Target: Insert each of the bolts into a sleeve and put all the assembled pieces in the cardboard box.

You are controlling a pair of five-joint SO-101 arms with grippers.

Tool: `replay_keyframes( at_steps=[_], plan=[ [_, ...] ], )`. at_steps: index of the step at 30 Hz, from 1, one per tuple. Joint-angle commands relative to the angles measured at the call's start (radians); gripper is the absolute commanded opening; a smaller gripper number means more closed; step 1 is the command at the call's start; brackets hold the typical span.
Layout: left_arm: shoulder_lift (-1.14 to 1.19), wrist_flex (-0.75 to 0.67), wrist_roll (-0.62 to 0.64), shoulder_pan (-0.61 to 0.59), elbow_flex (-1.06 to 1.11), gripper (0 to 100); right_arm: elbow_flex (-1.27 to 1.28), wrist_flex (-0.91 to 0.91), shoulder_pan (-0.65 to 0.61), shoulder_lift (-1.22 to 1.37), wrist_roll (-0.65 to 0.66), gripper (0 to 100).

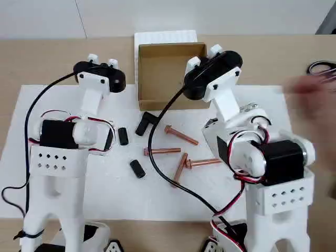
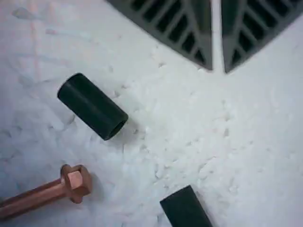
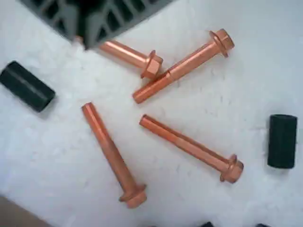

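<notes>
**Four copper bolts** (image 3: 191, 147) lie loose and unassembled near the middle of the white foam sheet (image 1: 52, 97), between the two arms. Two of them touch, head against shank. They lie well in from the sheet's edges.

**Black sleeves** (image 1: 123, 136) lie apart to the left of the bolts. One sits nearer the front (image 1: 137, 168). A dark angled piece (image 1: 144, 125) just before the box cannot be made out as one sleeve or two.

**The cardboard box** (image 1: 157, 79) stands open at the sheet's far edge, with nothing in it.

**The left arm** (image 1: 86, 113) is raised, with its wrist over the far edge of the sheet, left of the box. The left gripper (image 2: 217, 68) hangs above a sleeve, its jaws almost together with only a thin slit between them, gripping nothing.

**The right arm** (image 1: 226, 105) reaches over the box's right wall. The right gripper (image 3: 80, 38) has its jaws drawn together with no gap showing, and it hides one bolt's shank tip.

**In the left wrist view**, one bolt and one sleeve are cut off by the frame.

**A black cable** (image 1: 152, 152) crosses one bolt near its head.
</notes>
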Motion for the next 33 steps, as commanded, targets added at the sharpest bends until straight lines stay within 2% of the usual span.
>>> replay_keyframes(
  at_steps=[1,5,13,21,27,33],
  plan=[
    [-0.015,0.003,0.005,-0.003,-0.039,1,-0.006,-0.007,0.016,0.062,0.037,0.4],
    [-0.015,0.002,0.002,-0.002,-0.039,1,-0.011,-0.013,0.039,0.242,0.11,0.4],
    [-0.015,0.0,0.0,0.003,-0.039,1,-0.19,0.004,0.166,0.595,0.376,0.4],
    [-0.015,0.0,0.0,0.005,-0.039,1,-0.224,0.001,0.179,0.642,0.526,0.6],
    [-0.014,-0.011,-0.002,0.005,-0.039,1,-0.224,0.001,0.185,0.714,0.565,11.5],
    [-0.014,-0.031,-0.002,0.005,-0.039,1,-0.222,0.001,0.177,0.754,0.563,12.2]
  ],
)
